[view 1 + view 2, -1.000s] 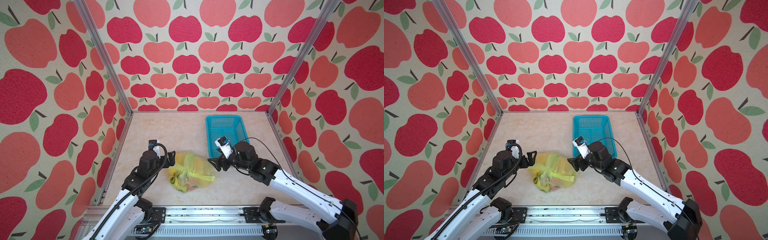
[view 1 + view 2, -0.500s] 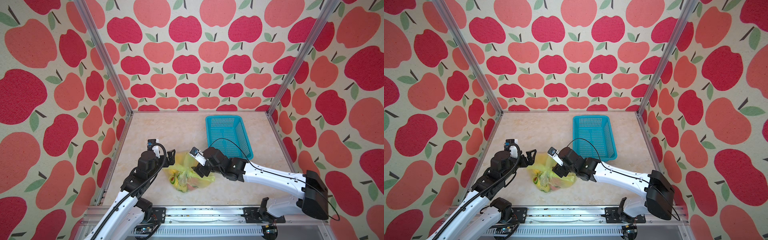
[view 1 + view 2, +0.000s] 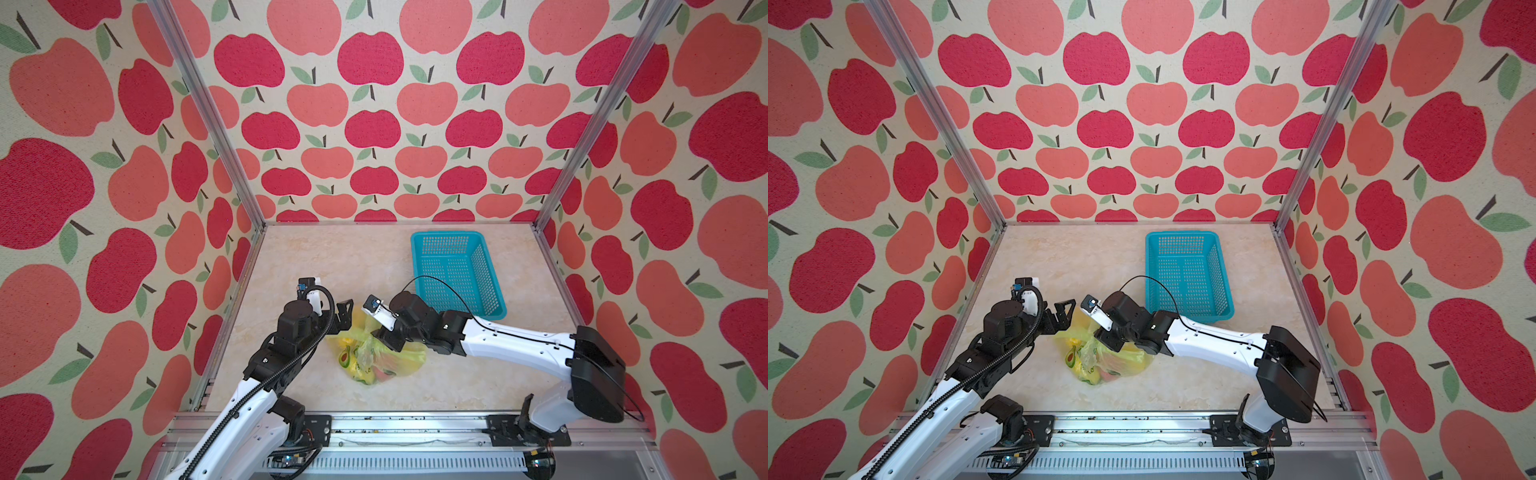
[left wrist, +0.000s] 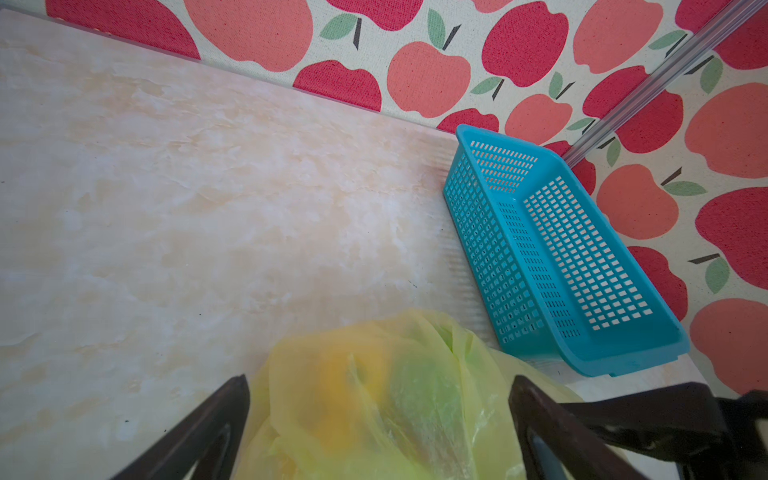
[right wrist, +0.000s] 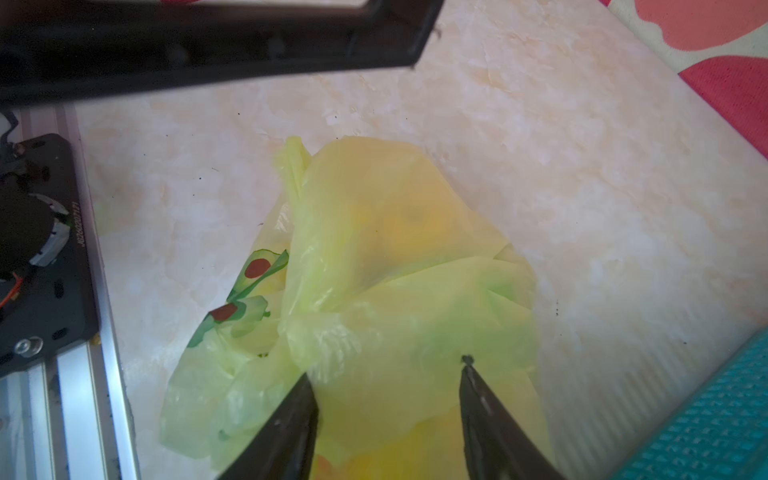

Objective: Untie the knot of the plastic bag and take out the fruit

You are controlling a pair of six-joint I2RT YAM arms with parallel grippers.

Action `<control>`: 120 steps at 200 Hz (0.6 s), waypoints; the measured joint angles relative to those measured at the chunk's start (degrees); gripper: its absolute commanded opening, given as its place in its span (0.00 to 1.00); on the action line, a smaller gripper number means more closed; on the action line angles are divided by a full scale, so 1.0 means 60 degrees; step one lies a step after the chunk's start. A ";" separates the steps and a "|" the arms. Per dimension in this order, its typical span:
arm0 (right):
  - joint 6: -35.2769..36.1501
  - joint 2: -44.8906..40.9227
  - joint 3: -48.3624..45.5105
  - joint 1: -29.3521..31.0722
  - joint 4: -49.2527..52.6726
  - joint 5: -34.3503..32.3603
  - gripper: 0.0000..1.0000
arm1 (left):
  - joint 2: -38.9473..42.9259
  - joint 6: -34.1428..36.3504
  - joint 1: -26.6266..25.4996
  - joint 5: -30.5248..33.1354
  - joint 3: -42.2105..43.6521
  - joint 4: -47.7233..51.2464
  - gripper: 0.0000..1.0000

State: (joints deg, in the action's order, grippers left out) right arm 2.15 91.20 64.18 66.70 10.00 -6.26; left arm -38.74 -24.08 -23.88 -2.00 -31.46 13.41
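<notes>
The plastic bag (image 3: 376, 355) (image 3: 1106, 359), pale yellow with green avocado prints, lies on the table near the front, between my two grippers. Its knot (image 5: 297, 328) is a tight yellow-green twist with a tail pointing away. The fruit shows through the plastic as blurred orange (image 4: 345, 386), green (image 4: 424, 386) and yellow (image 5: 411, 224) shapes. My right gripper (image 3: 384, 336) (image 5: 387, 370) is down on the bag just beside the knot, jaws apart with bunched plastic between them. My left gripper (image 3: 338, 320) (image 4: 379, 384) stands wide open astride the bag's left end.
A teal perforated basket (image 3: 446, 235) (image 3: 1181, 235) (image 4: 511, 143) stands empty at the back right, close behind the right arm. Apple-print walls enclose three sides. A metal rail (image 3: 415, 419) runs along the front edge.
My right arm has swung left from beside the basket onto the bag, and its jaws have narrowed around the plastic by the knot. The left gripper has stayed put, open.
</notes>
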 measured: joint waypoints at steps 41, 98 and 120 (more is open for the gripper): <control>-0.0197 0.0619 0.0681 -0.0550 -0.0120 0.0146 0.00 | -0.0171 -0.0004 0.0004 -0.0182 0.0000 -0.0033 0.99; -0.0328 0.1392 0.2361 -0.1814 -0.0066 0.0892 0.00 | -0.0601 0.0004 0.0004 -0.0616 -0.0051 -0.0080 0.99; -0.0328 0.2051 0.3483 -0.1723 0.0073 0.1184 0.09 | -0.0776 0.0004 0.0004 -0.0754 -0.0102 -0.0087 0.99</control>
State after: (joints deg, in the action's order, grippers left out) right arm 0.19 103.50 85.08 56.36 10.44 0.84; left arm -43.40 -24.05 -23.86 -6.52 -32.08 12.88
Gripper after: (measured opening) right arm 0.046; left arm 0.992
